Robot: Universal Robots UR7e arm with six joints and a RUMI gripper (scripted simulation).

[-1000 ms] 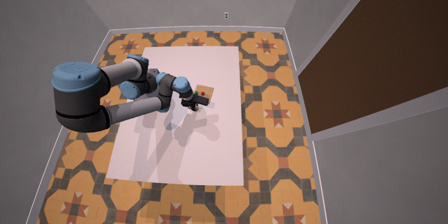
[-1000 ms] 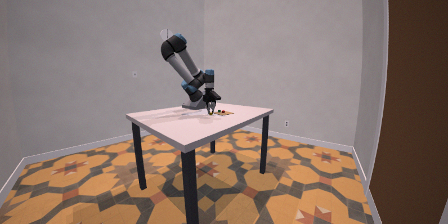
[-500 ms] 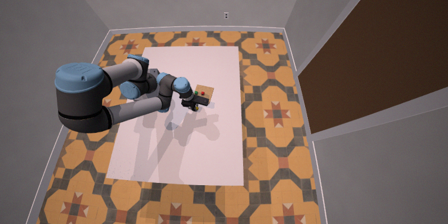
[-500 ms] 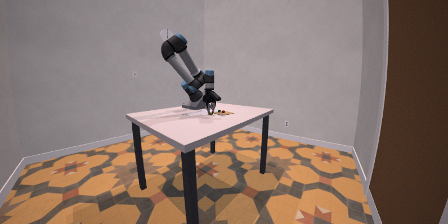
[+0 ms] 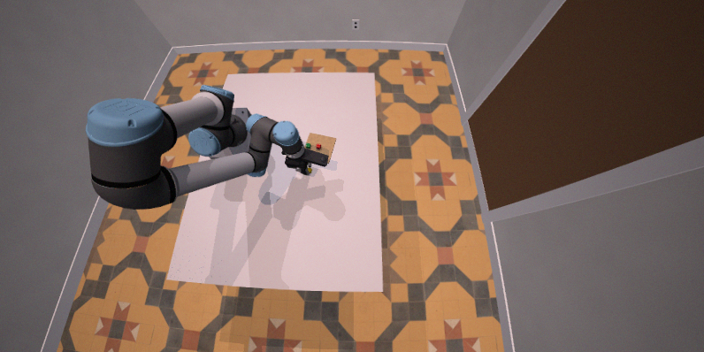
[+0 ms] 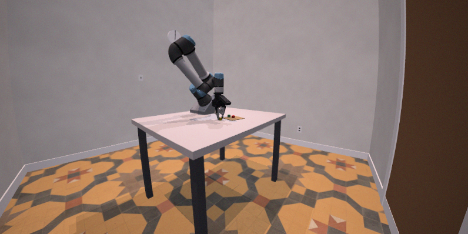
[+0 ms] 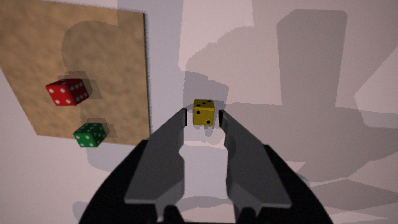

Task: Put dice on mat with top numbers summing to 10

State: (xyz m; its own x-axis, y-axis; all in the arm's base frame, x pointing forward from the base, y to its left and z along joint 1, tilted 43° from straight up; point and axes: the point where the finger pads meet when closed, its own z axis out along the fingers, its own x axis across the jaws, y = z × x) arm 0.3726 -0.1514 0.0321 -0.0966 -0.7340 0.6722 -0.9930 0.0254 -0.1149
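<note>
Dark gripper nearest in wrist view, jaws part-open w/ yellow die between the tips, small gaps both sides, not gripped; die sits on white table, off the mat. Further left, tan mat w/ green die & red die, apart.

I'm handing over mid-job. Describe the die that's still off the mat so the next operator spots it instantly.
Start at the white table and find the tan mat near the arm. Just off the mat's edge, on bare tabletop, sits the yellow die, flanked by the tips of the pincer, which has not gripped it. It is the only yellow die; the red die and green die lie on the mat.
</note>
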